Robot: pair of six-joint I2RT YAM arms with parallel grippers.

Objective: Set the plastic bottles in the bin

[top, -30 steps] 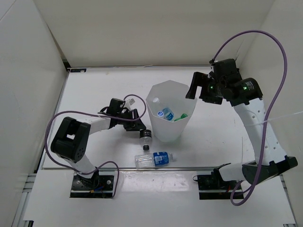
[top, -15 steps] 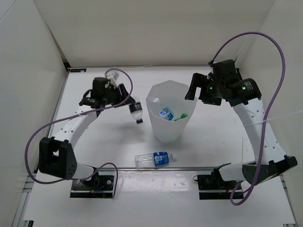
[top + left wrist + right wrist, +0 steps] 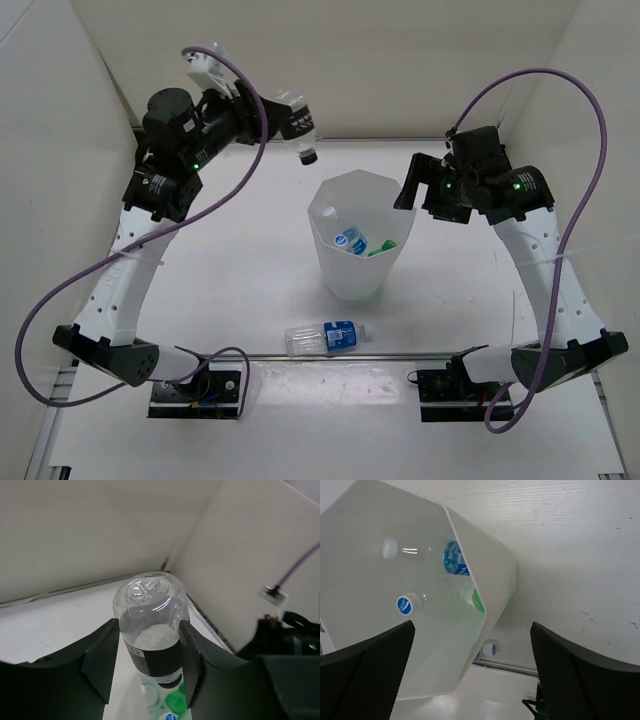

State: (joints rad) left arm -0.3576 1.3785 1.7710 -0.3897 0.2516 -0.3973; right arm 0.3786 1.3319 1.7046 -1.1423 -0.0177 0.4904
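My left gripper (image 3: 285, 118) is raised high at the back left of the bin (image 3: 330, 265). It is shut on the clear bottle with a black label and cap (image 3: 298, 132), held cap-down; in the left wrist view the bottle (image 3: 150, 630) sits between the fingers (image 3: 102, 655). The white bin holds a clear bottle with a blue label (image 3: 349, 239) and a green bottle (image 3: 383, 247); both show in the right wrist view (image 3: 451, 557). Another blue-label bottle (image 3: 325, 337) lies on the table in front of the bin. My right gripper (image 3: 412, 182) is open and empty above the bin's right rim.
White walls enclose the table on the left, back and right. A metal rail (image 3: 300, 354) runs along the near table edge just in front of the lying bottle. Purple cables loop from both arms.
My left arm has lifted the black-label bottle from the table left of the bin up and back to high above the bin's back-left side. The right arm has not moved.
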